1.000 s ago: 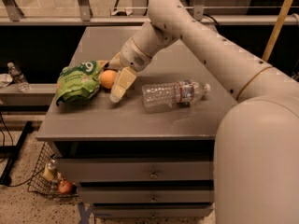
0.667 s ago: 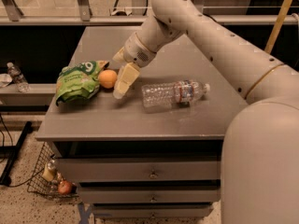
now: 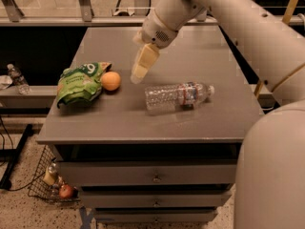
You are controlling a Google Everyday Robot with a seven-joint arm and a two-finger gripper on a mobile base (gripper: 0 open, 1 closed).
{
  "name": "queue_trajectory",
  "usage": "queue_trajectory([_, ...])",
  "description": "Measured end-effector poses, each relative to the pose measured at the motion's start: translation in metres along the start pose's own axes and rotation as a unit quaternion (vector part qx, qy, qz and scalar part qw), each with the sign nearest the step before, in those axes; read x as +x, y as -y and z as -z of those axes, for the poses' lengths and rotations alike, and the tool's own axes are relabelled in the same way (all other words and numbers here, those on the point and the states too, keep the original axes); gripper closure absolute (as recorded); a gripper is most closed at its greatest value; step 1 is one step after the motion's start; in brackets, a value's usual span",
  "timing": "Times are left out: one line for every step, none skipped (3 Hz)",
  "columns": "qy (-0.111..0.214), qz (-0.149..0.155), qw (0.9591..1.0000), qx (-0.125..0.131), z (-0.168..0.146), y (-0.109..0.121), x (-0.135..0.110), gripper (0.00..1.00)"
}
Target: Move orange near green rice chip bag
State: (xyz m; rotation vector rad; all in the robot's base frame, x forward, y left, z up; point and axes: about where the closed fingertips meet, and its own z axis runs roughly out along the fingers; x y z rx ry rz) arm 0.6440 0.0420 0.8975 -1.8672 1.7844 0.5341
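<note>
Orange [image 3: 110, 80] beside green rice chip bag [image 3: 78, 83], claw [image 3: 137, 75] hovering nearby

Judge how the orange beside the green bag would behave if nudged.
The orange is round and smooth, so a nudge would probably send it rolling; the bag close beside it might stop it that way. It looks firm, likely not crushed by a pinch. The gripper hangs on its other side, apart from it.

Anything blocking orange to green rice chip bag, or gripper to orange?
Nothing visible. The orange sits at the right edge of the green rice chip bag. The gripper hangs just right of the orange, bare table between; the water bottle lies farther right.
</note>
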Motion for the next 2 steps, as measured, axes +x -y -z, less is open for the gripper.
queue_trajectory([-0.003,-0.025,0.999,0.037,0.04,-0.002,0.021,0.0])
queue_trajectory([0.0,-0.057,0.9953,0.078,0.079,-0.016,0.05,0.0])
